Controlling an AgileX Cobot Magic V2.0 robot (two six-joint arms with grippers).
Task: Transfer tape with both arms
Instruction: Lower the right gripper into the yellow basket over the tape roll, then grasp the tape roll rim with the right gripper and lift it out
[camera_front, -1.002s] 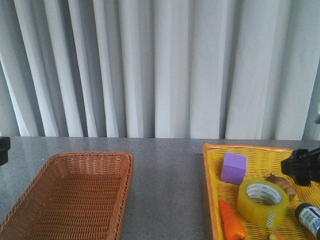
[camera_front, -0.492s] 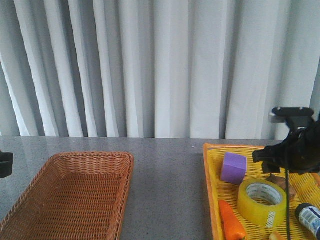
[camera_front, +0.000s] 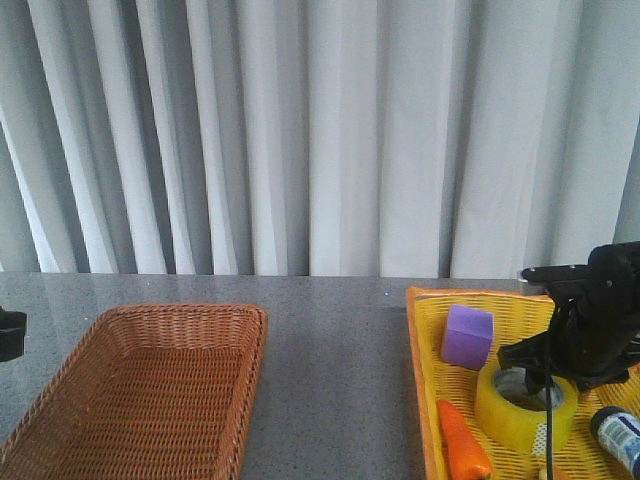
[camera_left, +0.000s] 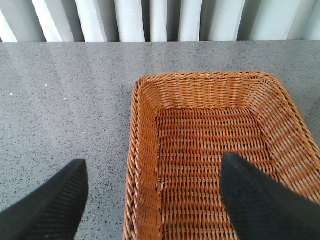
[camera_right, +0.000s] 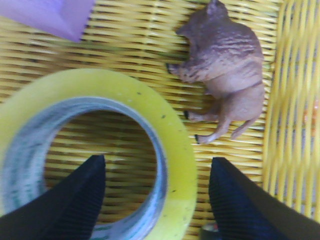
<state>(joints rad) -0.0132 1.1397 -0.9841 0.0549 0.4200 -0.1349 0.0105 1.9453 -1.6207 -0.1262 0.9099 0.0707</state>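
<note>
Over the wicker basket (camera_left: 210, 150) on the grey surface (camera_front: 330, 330), the left gripper (camera_left: 155, 200) hangs with jaws wide. In the yellow tray (camera_front: 425, 380), the tape (camera_front: 520, 410) lies flat: likely light, stiff, slick. The right gripper (camera_right: 157, 195), jaws wide, straddles its wall, a sensible hold.

Matte black right arm (camera_front: 585, 320), bulky and jointed, with a thin black cable hanging from its body. Broad black fingers (camera_left: 45, 207) with fine ribbed texture on the left gripper (camera_left: 155, 205). Same dark ribbed pads (camera_right: 65, 200) on the right gripper (camera_right: 155, 195).
</note>
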